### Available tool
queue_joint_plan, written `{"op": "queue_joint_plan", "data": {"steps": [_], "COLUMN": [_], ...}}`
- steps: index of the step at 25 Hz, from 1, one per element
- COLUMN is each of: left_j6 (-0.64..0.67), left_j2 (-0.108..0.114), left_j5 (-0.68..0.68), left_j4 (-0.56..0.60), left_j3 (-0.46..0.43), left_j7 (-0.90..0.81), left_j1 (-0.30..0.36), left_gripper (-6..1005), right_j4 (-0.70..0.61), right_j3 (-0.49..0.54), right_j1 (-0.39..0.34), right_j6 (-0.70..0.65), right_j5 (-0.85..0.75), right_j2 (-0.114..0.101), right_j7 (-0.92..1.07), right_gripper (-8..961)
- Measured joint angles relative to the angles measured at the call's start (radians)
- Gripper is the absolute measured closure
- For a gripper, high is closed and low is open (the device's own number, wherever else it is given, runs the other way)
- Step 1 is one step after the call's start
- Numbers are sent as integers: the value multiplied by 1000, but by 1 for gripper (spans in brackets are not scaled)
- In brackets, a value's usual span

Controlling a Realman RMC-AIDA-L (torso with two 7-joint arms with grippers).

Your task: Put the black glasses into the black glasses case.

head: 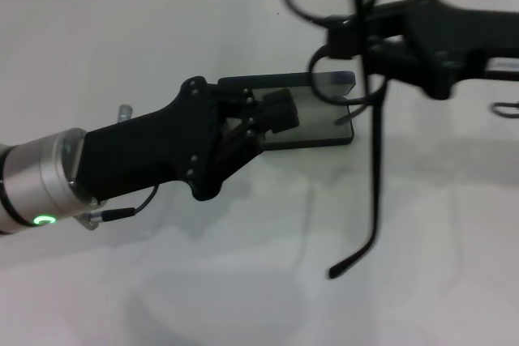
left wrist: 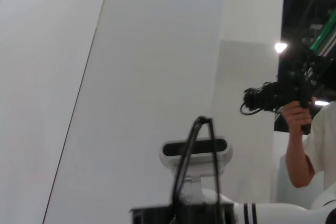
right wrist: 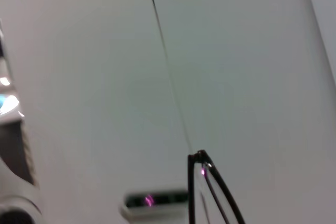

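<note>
Right end effector (head: pixel 357 34) aloft, pinching black glasses (head: pixel 340 6) at frame front; lenses up, temple arms sticking up toward head camera. Glasses above and just right of open black glasses case (head: pixel 320 123). Left end effector (head: pixel 272 115) high above case, fingers nearly closed over lining.

White table (head: pixel 243 281) below; pale wall panels (left wrist: pixel 131 77) behind.
</note>
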Motion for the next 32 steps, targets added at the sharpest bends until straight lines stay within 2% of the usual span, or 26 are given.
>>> {"op": "queue_joint_plan", "data": {"steps": [5, 10, 12, 13, 16, 20, 22, 25, 32], "left_j6": [15, 13, 13, 18, 23, 26, 26, 29, 49], "left_j2": [5, -3, -4, -7, -13, -18, -16, -14, -14], "left_j5": [-14, 21, 26, 24, 21, -39, -99, -164, -217], "left_j4": [0, -35, -56, -107, -127, -130, -131, -124, -127], "left_j3": [-1, 25, 38, 74, 109, 189, 241, 286, 291], "left_j7": [2, 10, 18, 52, 85, 119, 141, 173, 222], "left_j1": [4, -46, -67, -112, -133, -142, -135, -115, -81], "left_gripper": [933, 934, 934, 934, 934, 934, 934, 934, 934], "right_j4": [35, 144, 193, 212, 347, 518, 545, 546, 540], "right_j3": [165, 205, 201, 198, 179, 76, 1, -50, -60], "right_j1": [-20, 3, 33, 49, 139, 229, 241, 238, 214], "right_j6": [-188, -280, -280, -279, -274, -227, -173, -129, -103], "right_j5": [83, 243, 277, 281, 279, 277, 283, 288, 284], "right_j2": [0, -1, 1, 3, 5, 9, 10, 11, 10], "right_j7": [-12, -114, -140, -149, -215, -340, -387, -401, -402], "right_gripper": [843, 844, 844, 844, 844, 844, 844, 844, 844]}}
